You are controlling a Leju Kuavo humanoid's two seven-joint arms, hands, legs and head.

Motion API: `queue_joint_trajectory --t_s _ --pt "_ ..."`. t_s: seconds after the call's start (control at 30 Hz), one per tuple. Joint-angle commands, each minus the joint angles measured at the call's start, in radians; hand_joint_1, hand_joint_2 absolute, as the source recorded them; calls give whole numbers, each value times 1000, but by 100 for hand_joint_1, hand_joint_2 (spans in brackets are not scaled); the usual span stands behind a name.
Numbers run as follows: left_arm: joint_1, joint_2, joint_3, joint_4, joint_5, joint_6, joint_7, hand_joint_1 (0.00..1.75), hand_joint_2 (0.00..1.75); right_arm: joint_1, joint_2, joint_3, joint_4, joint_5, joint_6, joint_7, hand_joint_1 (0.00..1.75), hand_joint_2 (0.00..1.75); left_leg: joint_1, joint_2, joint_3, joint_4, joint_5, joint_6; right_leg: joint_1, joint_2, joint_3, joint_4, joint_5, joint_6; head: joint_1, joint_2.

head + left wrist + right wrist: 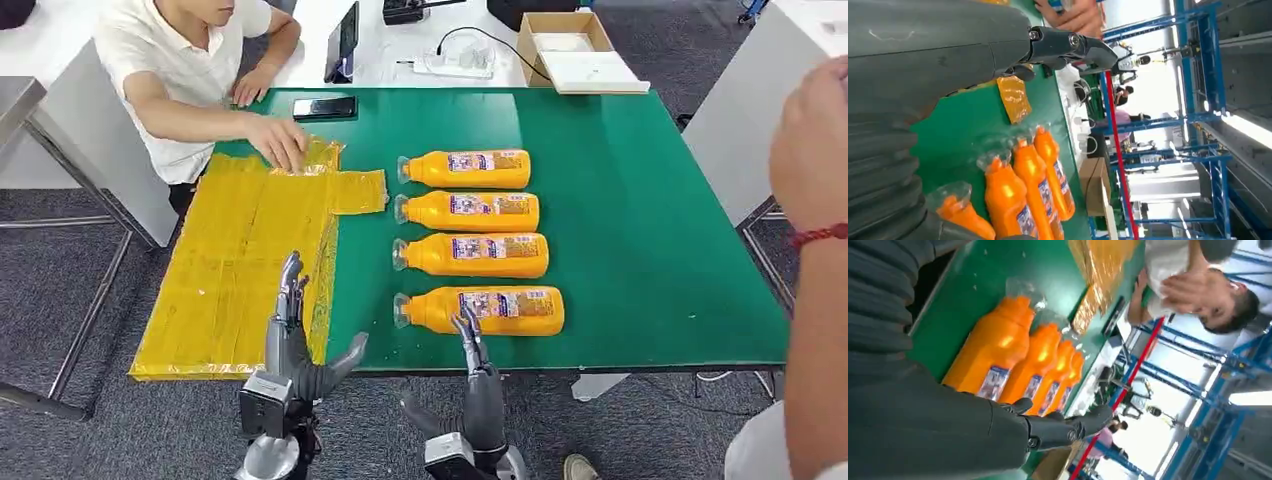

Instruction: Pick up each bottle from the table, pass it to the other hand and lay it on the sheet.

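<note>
Four orange bottles lying on their sides in a row on the green table (650, 200), long axes running left-right, clear-wrapped caps pointing toward the yellow sheet (240, 270). Nearest bottle (485, 310) just ahead of the right hand (478, 380), fingertips reaching up at its near side, contact not resolvable; hand empty, fingers extended and apart. Left hand (295, 345) likewise empty, fingers spread, hovering over the sheet's near edge. Right hand plainly the closer one; probably a grasp across the bottle's body. A person's hand (275, 140) raised over the sheet's far corner.
</note>
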Motion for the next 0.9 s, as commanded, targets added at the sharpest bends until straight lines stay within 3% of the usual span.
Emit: queue_joint_trajectory --t_s 0.03,0.13,0.23,0.37,0.53,0.6,0.77,0.9 --pt "-3 14 -38 42 8 15 -32 0 175 -36 58 -104 82 326 -70 -54 0 175 0 3 5 -2 -1 -1 0 1 4 -1 -1 -1 0 0" --pt "-17 32 -51 40 5 22 -32 0 175 -69 86 -203 37 560 -70 -54 0 175 0 1 3 -1 0 -1 0 -1 2 -1 -1 -1 0 0" --pt "-26 47 -43 58 2 24 -32 0 175 -182 91 -293 182 683 -70 -32 0 175 0 2 2 -1 0 -1 0 0 1 0 0 -1 0 0" --pt "-26 49 -40 59 2 23 -32 0 175 -200 89 -303 205 674 -70 -45 0 175 0 2 3 -2 1 -1 0 0 3 -1 1 -1 0 0" --pt "-10 51 -9 71 2 23 -22 0 175 -231 124 -515 236 864 -70 -14 0 175 0 2 6 -2 0 -1 0 0 6 -2 0 -1 0 0" --pt "-15 53 -1 83 -5 17 -14 0 175 -263 118 -551 285 869 -70 2 0 175 -1 2 6 -2 0 -1 0 -1 6 -1 0 -1 0 0" --pt "-12 55 12 86 -23 18 -4 0 175 -291 118 -556 345 866 -70 19 0 175 0 1 3 -1 1 0 0 0 4 -1 1 0 0 0" --pt "-26 41 49 94 -29 16 3 0 175 -379 48 -400 514 755 -70 112 0 175 0 4 5 -1 0 -1 0 3 4 -2 1 -1 0 0"
